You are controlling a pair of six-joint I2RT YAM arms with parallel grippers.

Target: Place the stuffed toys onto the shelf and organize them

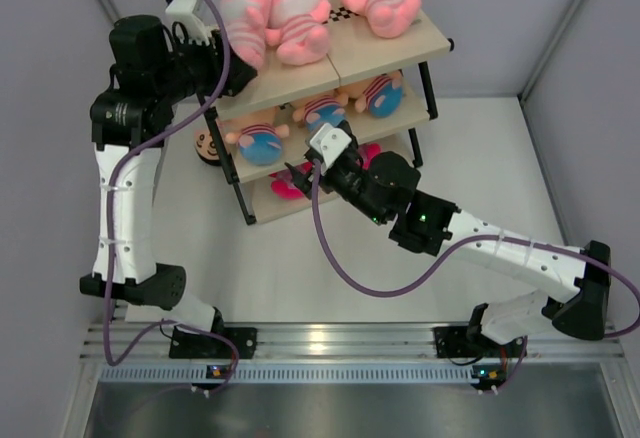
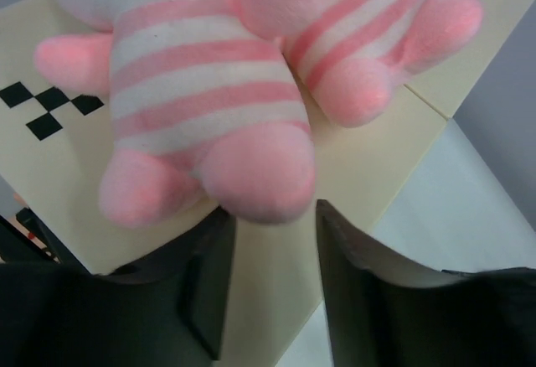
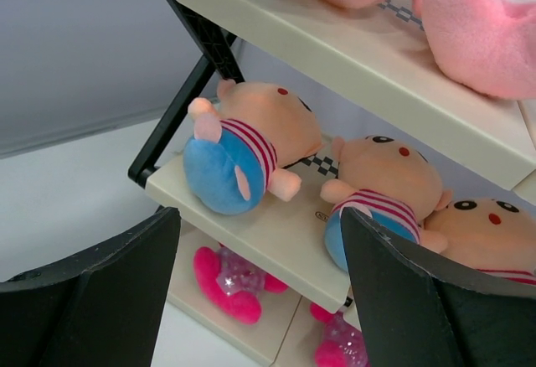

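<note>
Three pink stuffed toys (image 1: 245, 13) (image 1: 298, 23) (image 1: 378, 0) lie on the top board of the shelf (image 1: 425, 40). Three boy dolls (image 1: 258, 143) (image 1: 322, 110) (image 1: 380, 91) lie on the middle board. My left gripper (image 1: 240, 76) is open and empty at the top board's left front edge. In the left wrist view (image 2: 272, 287) the foot of the left pink toy (image 2: 201, 90) is just ahead of its fingers (image 2: 205, 283). My right gripper (image 1: 298, 173) is open and empty in front of the lower tiers. In the right wrist view (image 3: 260, 296) it faces the boy dolls (image 3: 243, 145) (image 3: 385, 191).
Two bright pink glittery toys (image 3: 230, 279) (image 3: 339, 342) lie on the bottom board; they also show in the top view (image 1: 285, 188). A round brown object (image 1: 208, 145) lies on the floor left of the shelf. Grey walls enclose the white table (image 1: 480, 158).
</note>
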